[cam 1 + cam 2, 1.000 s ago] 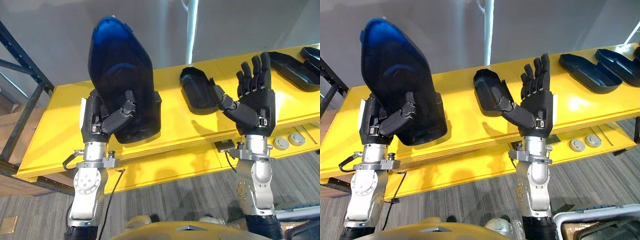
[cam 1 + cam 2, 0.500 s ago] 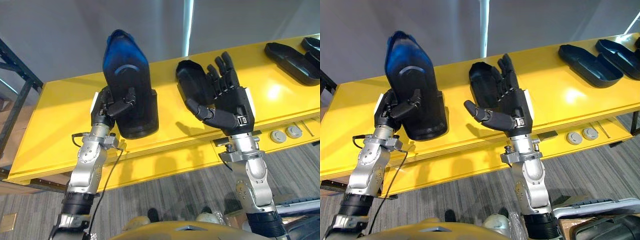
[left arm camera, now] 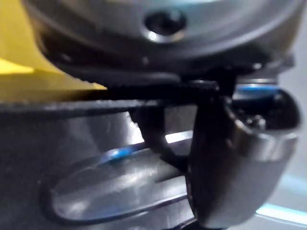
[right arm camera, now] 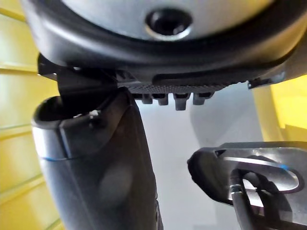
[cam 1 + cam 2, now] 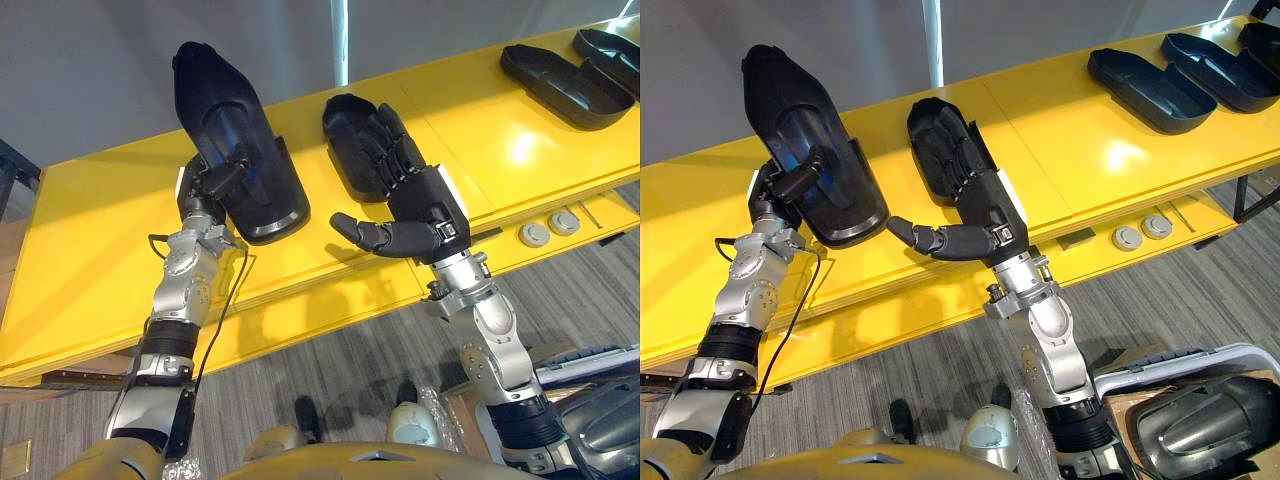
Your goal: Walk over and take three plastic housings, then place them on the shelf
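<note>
Left eye view: the left hand [image 5: 213, 183] grips a black housing [image 5: 235, 130] at 10 o'clock, tipped up over the yellow shelf [image 5: 80, 240]. The right hand [image 5: 420, 205] — fingers straight — reaches over a second housing [image 5: 342, 122] at 12 o'clock. More housings [image 5: 560, 75] (well apart) lie at 2 o'clock.

Left wrist view: the thumb pinches the housing's shiny inside.

Right wrist view: the thumb sticks straight out.

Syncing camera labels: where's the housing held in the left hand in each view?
Left eye: held housing upper left, above the yellow shelf, left hand gripping its lower end.
Right eye: housing upper left too.
Left wrist: its glossy inner face, just past the thumb.
Right wrist: probably the dark glossy shell past the right hand.
Landmark: the yellow shelf, in all four.
</note>
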